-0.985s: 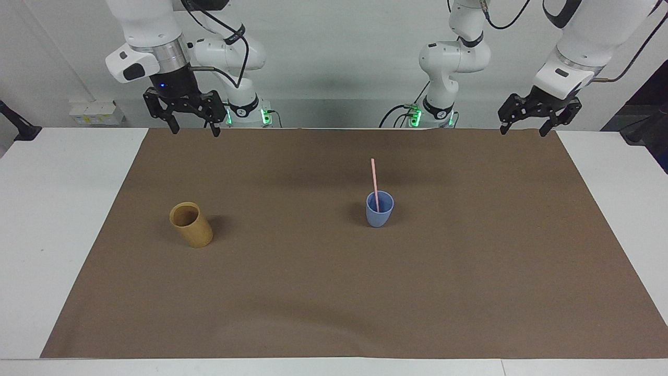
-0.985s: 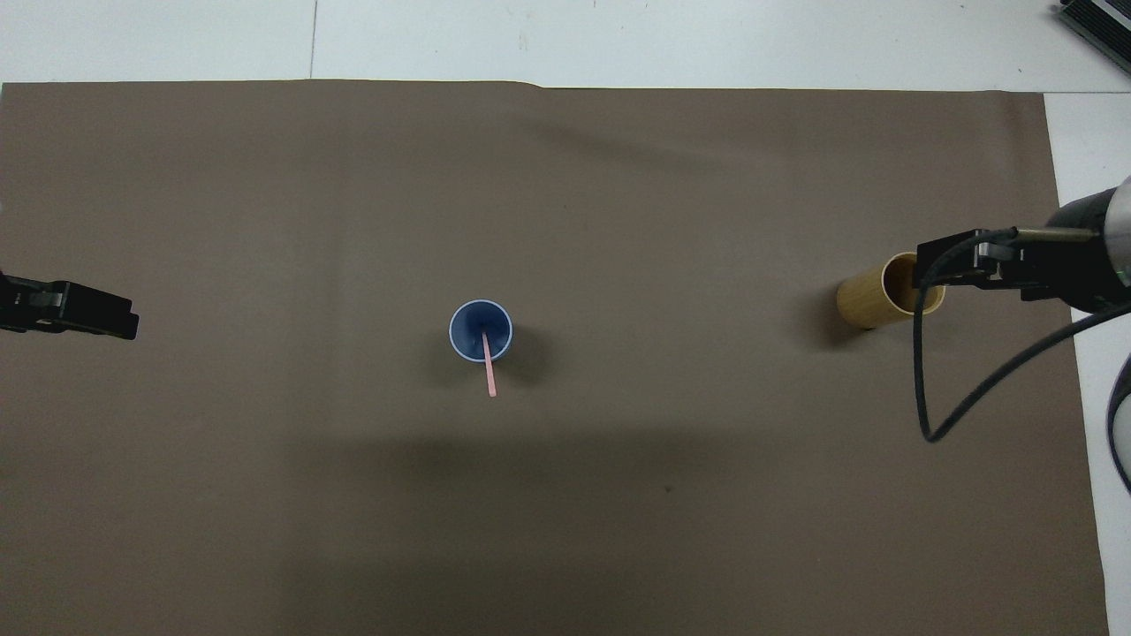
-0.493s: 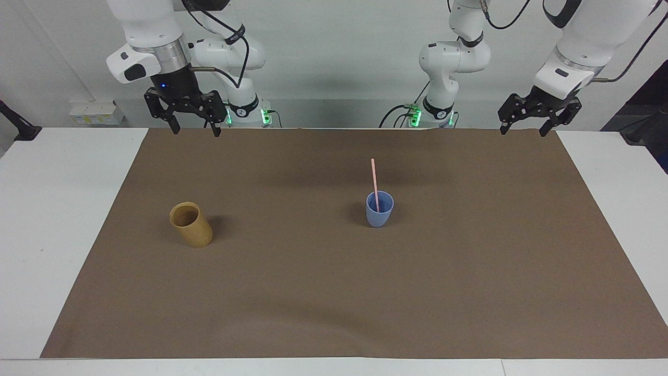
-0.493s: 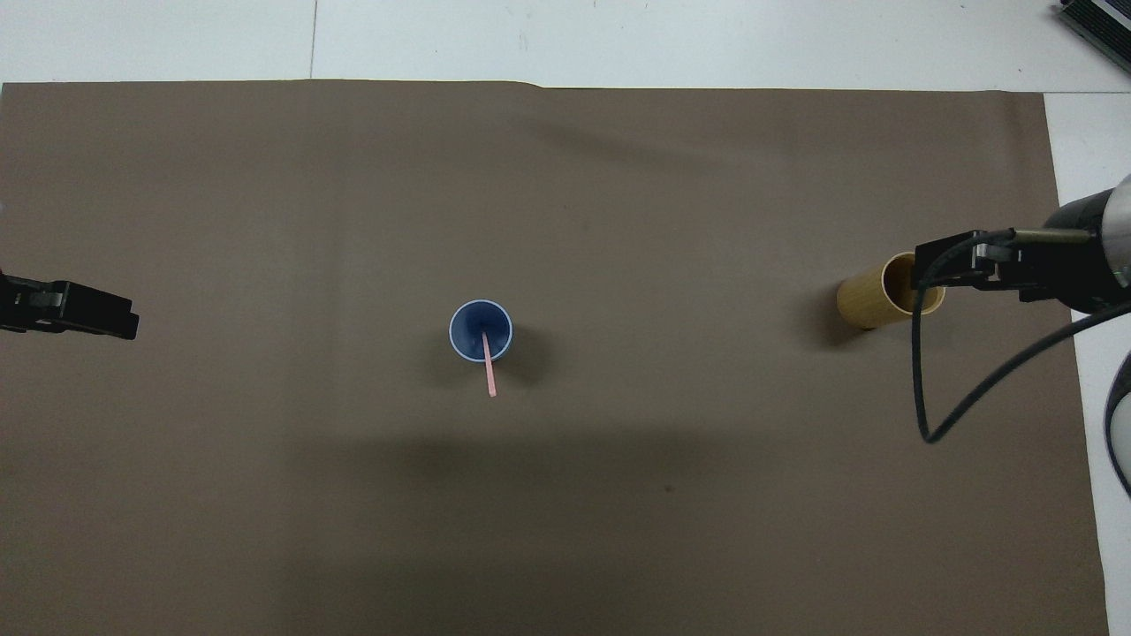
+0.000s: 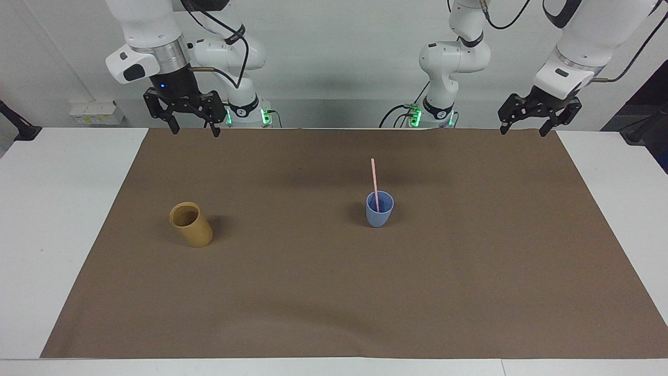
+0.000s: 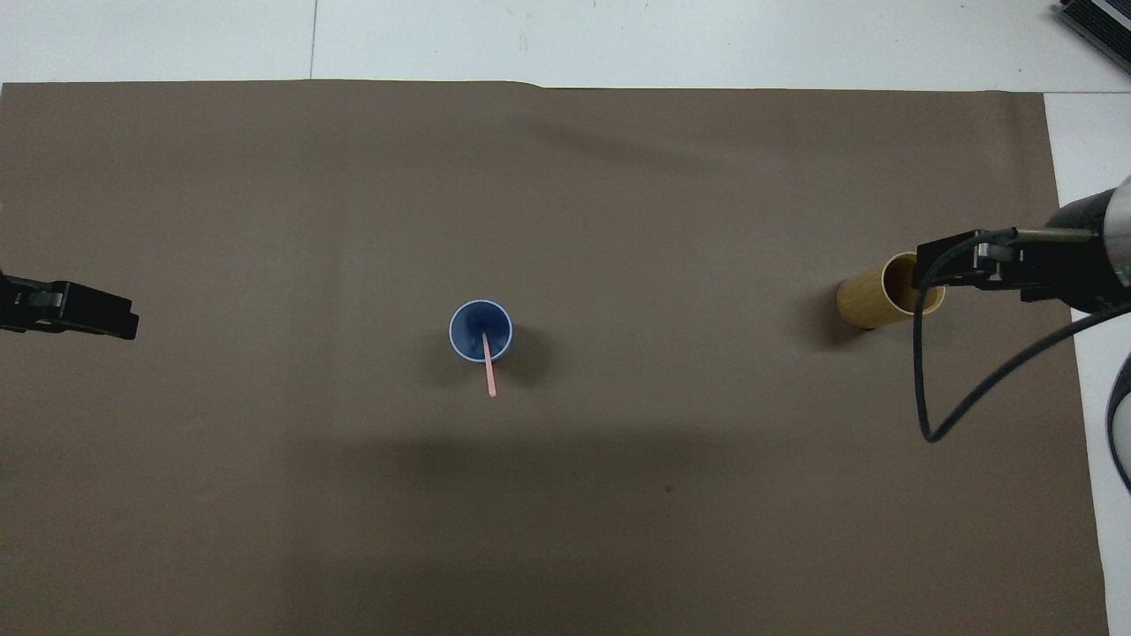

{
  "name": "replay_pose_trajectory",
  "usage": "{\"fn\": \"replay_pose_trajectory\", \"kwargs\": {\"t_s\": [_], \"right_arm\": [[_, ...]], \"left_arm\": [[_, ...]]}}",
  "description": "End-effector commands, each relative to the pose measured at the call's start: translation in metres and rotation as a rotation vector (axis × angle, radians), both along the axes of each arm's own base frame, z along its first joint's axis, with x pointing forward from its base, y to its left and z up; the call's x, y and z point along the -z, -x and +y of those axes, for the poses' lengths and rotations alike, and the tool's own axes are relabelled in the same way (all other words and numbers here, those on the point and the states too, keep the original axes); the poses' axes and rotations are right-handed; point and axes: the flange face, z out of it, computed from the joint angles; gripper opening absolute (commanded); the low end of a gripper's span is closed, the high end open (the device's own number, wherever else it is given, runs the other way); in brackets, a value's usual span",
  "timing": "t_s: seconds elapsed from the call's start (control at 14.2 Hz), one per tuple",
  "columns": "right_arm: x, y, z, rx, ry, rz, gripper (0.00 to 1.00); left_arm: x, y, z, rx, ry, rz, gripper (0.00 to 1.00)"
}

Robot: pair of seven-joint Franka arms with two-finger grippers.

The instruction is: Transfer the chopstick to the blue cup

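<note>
The pale pink chopstick (image 5: 373, 177) stands in the blue cup (image 5: 379, 213) and leans on its rim, tilted toward the robots. The cup stands upright near the middle of the brown mat. In the overhead view the stick (image 6: 489, 371) sticks out over the cup's (image 6: 468, 329) rim. My right gripper (image 5: 193, 129) is open and empty, raised over the mat's edge by its own base. My left gripper (image 5: 522, 130) is open and empty, raised over the mat's edge at the left arm's end. Both are well away from the cup.
A tan bamboo-coloured cup (image 5: 192, 225) stands on the brown mat (image 5: 334, 292) toward the right arm's end; in the overhead view the right gripper (image 6: 950, 261) overlaps its (image 6: 870, 305) rim. The left gripper (image 6: 97, 311) shows at the overhead view's edge.
</note>
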Motion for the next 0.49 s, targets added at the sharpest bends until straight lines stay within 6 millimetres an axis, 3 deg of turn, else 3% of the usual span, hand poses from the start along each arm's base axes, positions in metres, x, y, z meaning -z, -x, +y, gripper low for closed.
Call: {"fn": "replay_pose_trajectory", "kwargs": {"t_s": [0.0, 0.42], "right_arm": [[0.0003, 0.0031, -0.0005, 0.009, 0.008, 0.007, 1.00], [0.0038, 0.0103, -0.0006, 0.044, 0.019, 0.031, 1.00]], "left_arm": [[-0.0041, 0.0041, 0.0032, -0.006, -0.002, 0.005, 1.00], [-0.0103, 0.0030, 0.0031, -0.007, 0.000, -0.019, 1.00]]}}
